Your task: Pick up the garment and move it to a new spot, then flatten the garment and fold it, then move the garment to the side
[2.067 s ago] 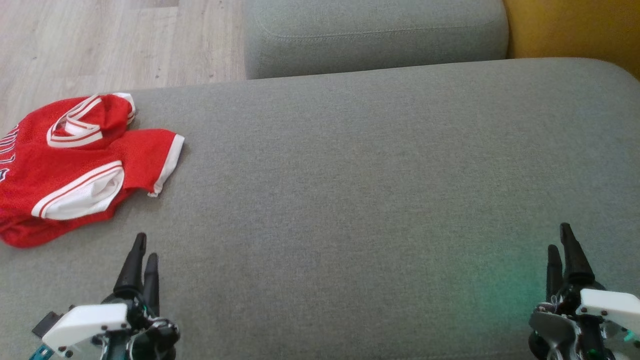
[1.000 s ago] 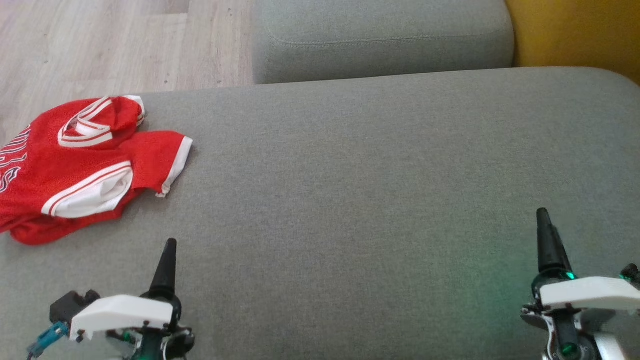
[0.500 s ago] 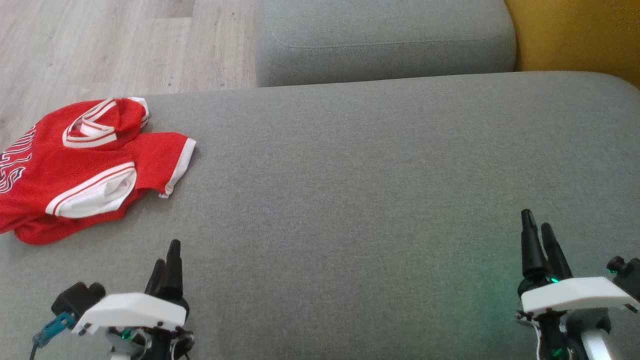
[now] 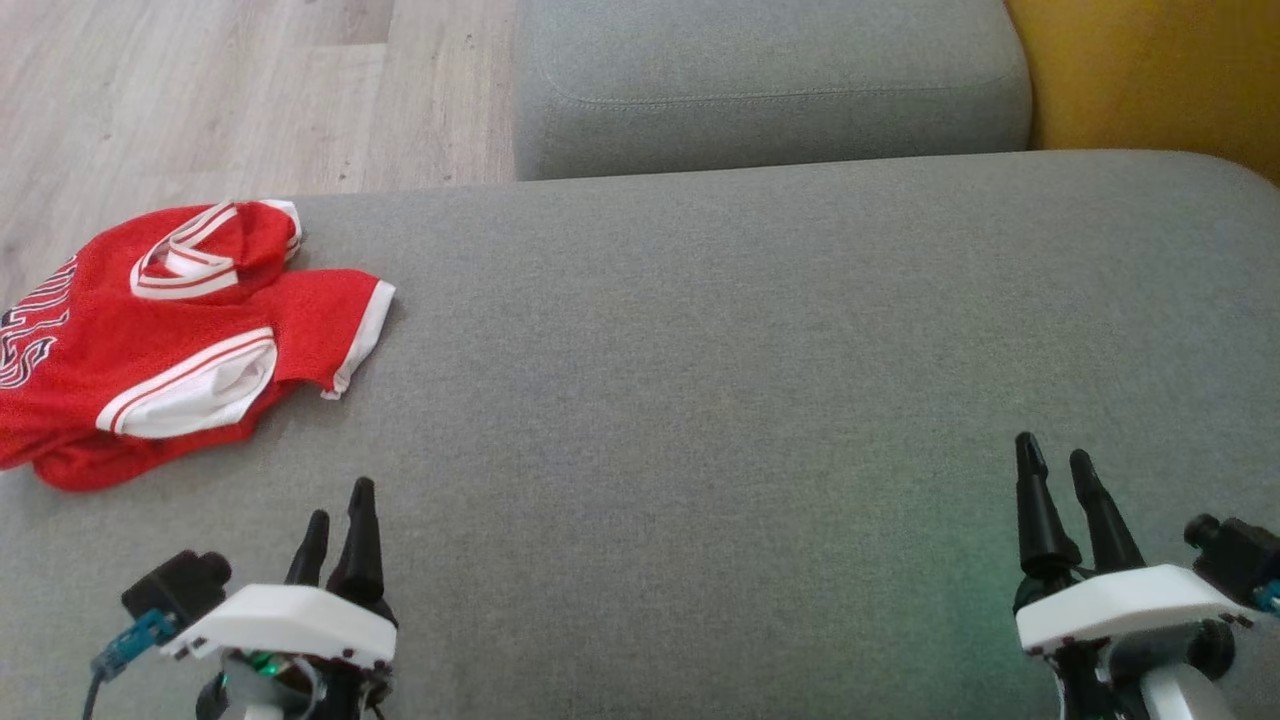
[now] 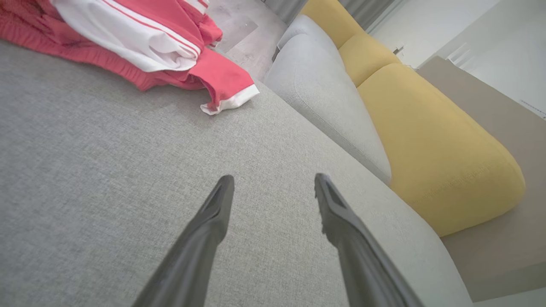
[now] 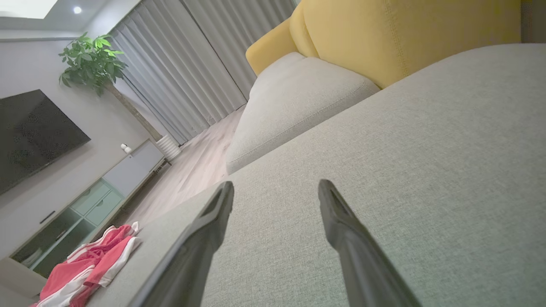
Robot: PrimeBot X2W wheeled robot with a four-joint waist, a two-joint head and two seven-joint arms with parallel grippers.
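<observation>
I see red garment (image 4: 170, 340) crumpled at far-left edge of grey cushion (image 4: 700, 400), ahead-left of left jaws, long axis across my view. Left jaws nearer; right jaws well apart. Both spread, empty.

**Grey, yellow, pale wood**

Across the head view's middle, broad grey seat cushion (image 4: 700, 400). Along the top, smaller grey cushion (image 4: 770, 80); upper right, yellow upholstery (image 4: 1150, 70); upper left, wood floor (image 4: 200, 100). Right wrist view, left half: dark television (image 6: 30, 132), leafy plant (image 6: 91, 64), curtains (image 6: 192, 64).
</observation>
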